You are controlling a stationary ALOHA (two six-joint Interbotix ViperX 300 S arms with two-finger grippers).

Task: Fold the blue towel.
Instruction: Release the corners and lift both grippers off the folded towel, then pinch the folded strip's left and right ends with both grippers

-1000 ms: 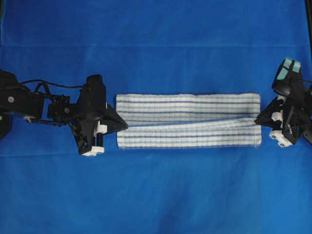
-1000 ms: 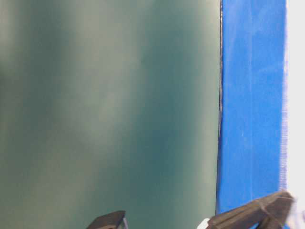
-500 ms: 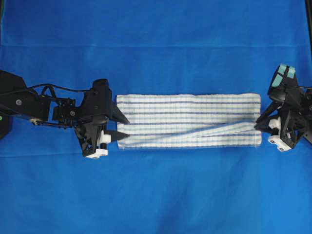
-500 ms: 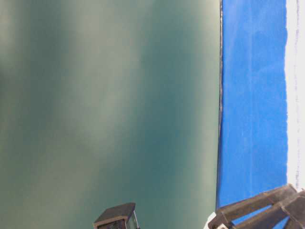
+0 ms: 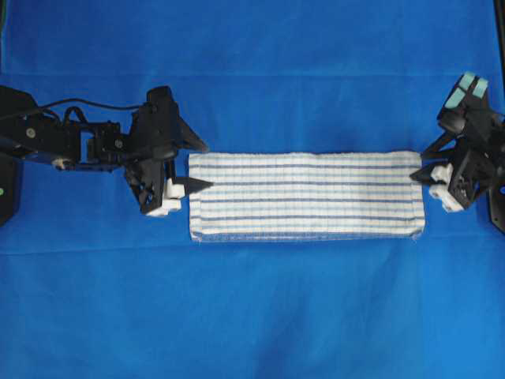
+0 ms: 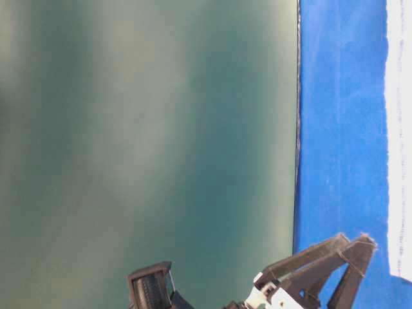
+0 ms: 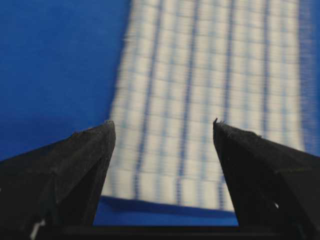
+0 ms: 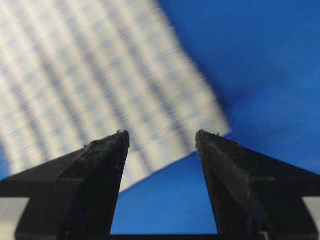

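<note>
Fold laid, blue towel [image 5: 306,194] flat in a long strip, left gripper [image 5: 194,166] and right gripper [image 5: 420,164] both released; next, regrasp an end for the crosswise fold.

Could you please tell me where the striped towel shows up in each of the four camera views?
Overhead: the towel lies flat at centre, between the two hands.
Table-level: a white strip along the right edge, probably the towel.
Left wrist: upper centre, beyond the open fingers.
Right wrist: upper left, one corner near the fingertips.
Shared landmark: the blue sheet underneath.
</note>
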